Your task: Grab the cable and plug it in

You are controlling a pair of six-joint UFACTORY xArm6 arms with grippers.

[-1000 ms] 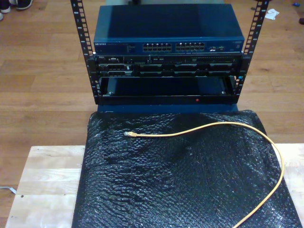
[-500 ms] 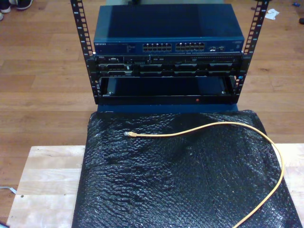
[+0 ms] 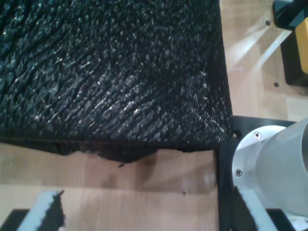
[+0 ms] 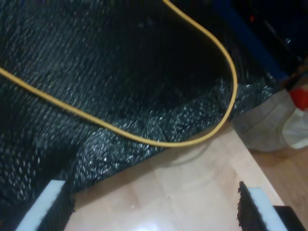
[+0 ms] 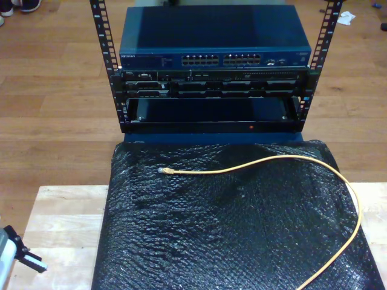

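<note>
- Both jaws spread open, empty: my first gripper (image 3: 144,219) over mat (image 5: 230,241) edge, my second gripper (image 4: 154,207) over bare table (image 5: 60,223).
- Cable (image 5: 355,197) lies curved on mat, plug (image 5: 162,171) toward the exterior view's left.
- Beyond: rack (image 5: 211,115), blue switch (image 5: 211,36), label too blurred to read.

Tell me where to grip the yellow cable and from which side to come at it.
I'd grip the cable just behind its clear plug, coming straight down from above. That stretch lies straight and flat on the black mat, with the plug pointing to the exterior view's left, so jaws closing across it would probably hold the tip steady.
</note>
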